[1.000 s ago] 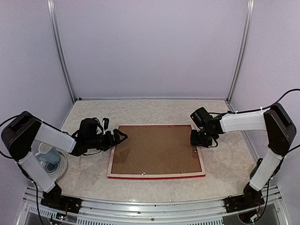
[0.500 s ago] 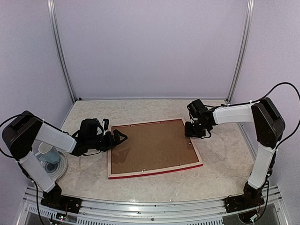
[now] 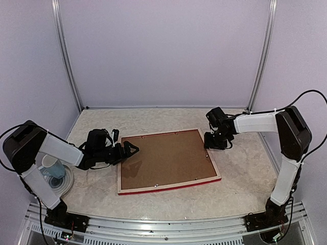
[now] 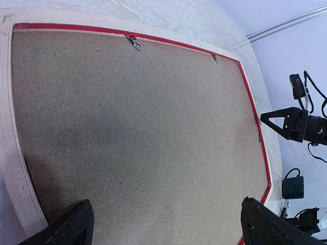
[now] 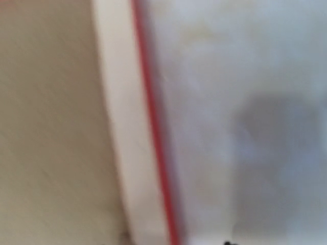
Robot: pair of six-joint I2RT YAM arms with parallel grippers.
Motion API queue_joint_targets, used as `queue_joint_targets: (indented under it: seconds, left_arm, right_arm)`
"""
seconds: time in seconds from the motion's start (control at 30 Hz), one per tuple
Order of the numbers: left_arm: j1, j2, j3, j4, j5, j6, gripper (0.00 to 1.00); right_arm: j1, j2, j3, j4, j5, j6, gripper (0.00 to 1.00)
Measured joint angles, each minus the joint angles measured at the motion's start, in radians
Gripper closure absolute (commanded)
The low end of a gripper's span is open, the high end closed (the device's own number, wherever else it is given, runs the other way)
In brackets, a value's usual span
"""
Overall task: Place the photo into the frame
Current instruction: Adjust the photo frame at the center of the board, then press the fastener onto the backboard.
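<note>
1. Pale lilac walls close in a cream, marbled table. At its left edge we see a pale cup standing on a round white plate, partly behind the left arm.
2. We find the left tool low at the left rail of the large rectangular frame, which has a red front and a pale wood back. The tool's fingers are spread wide and grip nothing. In its wrist view the fingertips hang over the frame's back.
3. The frame lies face down mid-table between the arms, skewed to the table's near edge. A brown hardboard backing panel sits inside it, with small metal clips along several edges.
4. The right tool is at the frame's far right corner. Its wrist view is a blur of pale rail and red edge, but its fingers are partly open.
</note>
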Motion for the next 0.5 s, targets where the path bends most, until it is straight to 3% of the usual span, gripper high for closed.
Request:
queue_joint_targets:
  seconds: [0.5]
  left_arm:
    - [0.001,0.000,0.000,0.001,0.003,-0.003,0.01]
  right_arm:
    - [0.032,-0.058,-0.111,-0.024,0.040,0.027,0.53]
